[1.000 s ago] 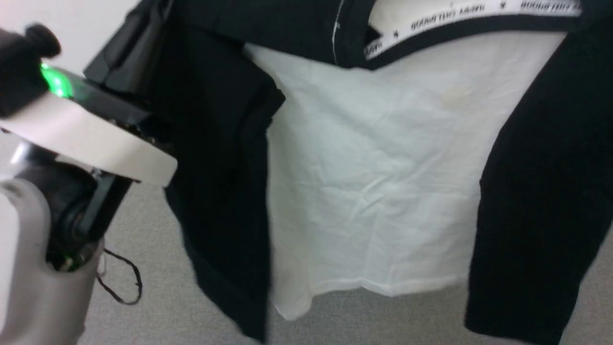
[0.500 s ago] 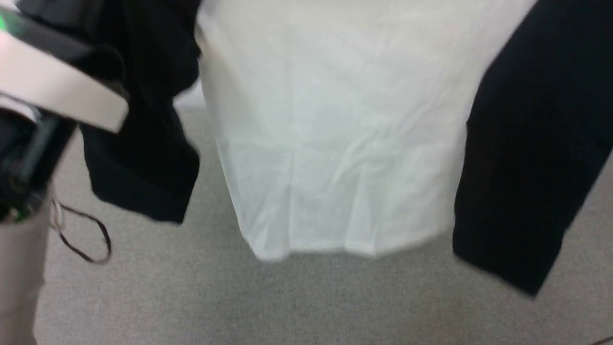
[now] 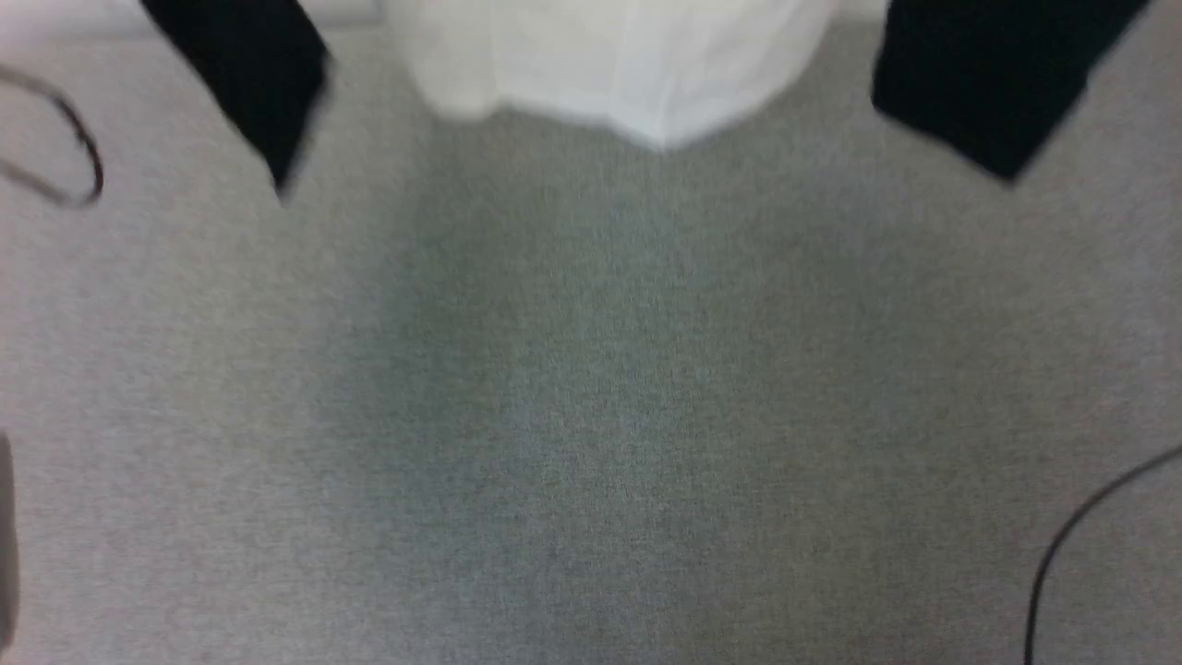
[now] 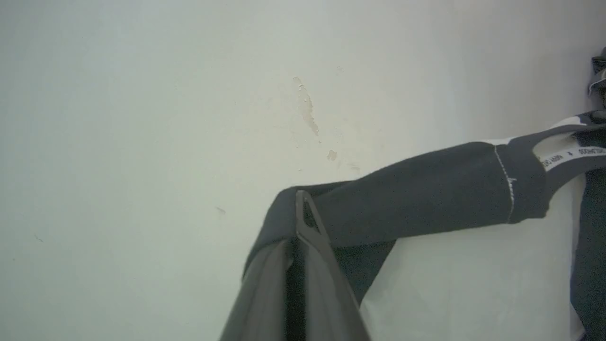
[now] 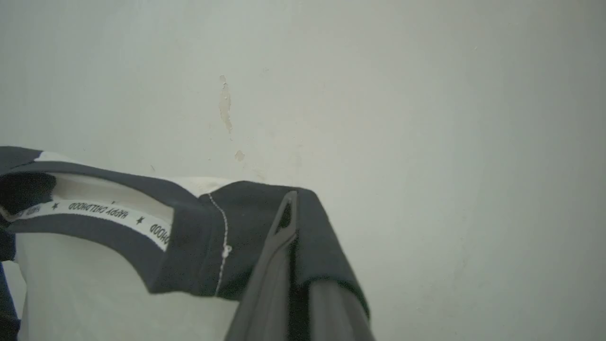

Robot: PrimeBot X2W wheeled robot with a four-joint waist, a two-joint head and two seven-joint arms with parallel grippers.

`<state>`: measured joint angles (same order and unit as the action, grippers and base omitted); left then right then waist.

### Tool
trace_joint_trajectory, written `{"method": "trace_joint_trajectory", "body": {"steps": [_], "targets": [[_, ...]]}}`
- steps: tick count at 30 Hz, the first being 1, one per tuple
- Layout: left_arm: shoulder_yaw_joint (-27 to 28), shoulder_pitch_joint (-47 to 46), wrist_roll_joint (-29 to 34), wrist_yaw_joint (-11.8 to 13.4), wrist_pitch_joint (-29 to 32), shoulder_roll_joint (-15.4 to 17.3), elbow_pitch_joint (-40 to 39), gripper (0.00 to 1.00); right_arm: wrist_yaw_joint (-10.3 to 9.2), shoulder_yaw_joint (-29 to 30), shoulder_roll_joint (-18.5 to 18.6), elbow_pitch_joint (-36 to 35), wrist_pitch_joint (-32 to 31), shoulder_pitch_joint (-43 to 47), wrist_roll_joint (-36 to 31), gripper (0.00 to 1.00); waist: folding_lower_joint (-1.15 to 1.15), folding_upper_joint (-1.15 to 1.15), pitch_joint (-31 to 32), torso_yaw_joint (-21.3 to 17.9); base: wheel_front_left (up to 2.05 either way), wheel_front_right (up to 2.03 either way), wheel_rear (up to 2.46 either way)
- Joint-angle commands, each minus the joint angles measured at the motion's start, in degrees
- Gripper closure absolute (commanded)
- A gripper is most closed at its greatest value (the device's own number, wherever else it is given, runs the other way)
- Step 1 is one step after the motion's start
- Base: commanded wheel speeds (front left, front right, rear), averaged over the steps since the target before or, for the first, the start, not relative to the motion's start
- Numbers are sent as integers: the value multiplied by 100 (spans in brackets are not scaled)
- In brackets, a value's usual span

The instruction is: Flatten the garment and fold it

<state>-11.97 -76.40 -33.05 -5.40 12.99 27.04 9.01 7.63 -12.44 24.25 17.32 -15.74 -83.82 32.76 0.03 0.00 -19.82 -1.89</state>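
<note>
Up at the head view's top edge now, after a shift of the whole picture since a second ago: garment (image 3: 637, 65), cream hem and two black sleeve ends hanging over grey table top (image 3: 591, 388). Left gripper (image 4: 303, 206) clamped tight on one black shoulder, right gripper (image 5: 289, 203) pinched on the other, collar spread between them before a pale wall (image 4: 142, 118). Loose dark cable (image 3: 1071, 536) on the table top. Upside down on white collar tape (image 5: 99, 209): "HAPPY CHILDHOOD", with stars.
</note>
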Motion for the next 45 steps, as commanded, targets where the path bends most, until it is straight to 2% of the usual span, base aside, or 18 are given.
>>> {"method": "trace_joint_trajectory", "body": {"steps": [1,10,17,22,27,31,37,42,45], "targets": [[-26,-259,98,-29,-142,-31,254,100,-14,-19,-47,232,188,-234,-82,100,-3,0,-952,-143,0,0,0],[-308,-1543,366,-145,-1188,-335,1945,100,-14,-603,-430,1589,1271,-1178,-203,100,-3,0,-1430,-121,0,0,0],[-689,-1428,204,-197,-1688,-617,2684,100,-14,-1225,-563,2023,1667,-970,214,100,-3,0,-1514,27,0,0,0],[-1084,-538,-27,-206,-2077,-869,2924,100,-14,-1736,-639,2077,1888,-152,652,100,-3,0,-1245,134,0,0,0],[-1507,881,-284,-207,-2387,-1080,3099,100,-14,-2202,-575,2046,2004,1125,1202,100,-3,0,-665,245,0,0,0],[-1859,1988,-421,-208,-2504,-1113,3160,100,-14,-2551,-465,1973,1962,2181,1611,100,-3,0,-117,269,0,0,0],[-2369,3425,-623,-208,-2450,-960,2973,100,-14,-3010,-211,1583,1762,3557,2145,100,-3,0,630,327,0,0,0],[-2600,4377,-707,-191,-2302,-602,2708,100,-14,-3395,34,1038,1576,4392,2402,100,-3,0,1148,319,0,0,0],[-2640,4832,-745,-66,-2213,-427,2450,100,-14,-3650,226,737,1470,4733,2361,100,-3,0,1384,324,0,0,0]]}}
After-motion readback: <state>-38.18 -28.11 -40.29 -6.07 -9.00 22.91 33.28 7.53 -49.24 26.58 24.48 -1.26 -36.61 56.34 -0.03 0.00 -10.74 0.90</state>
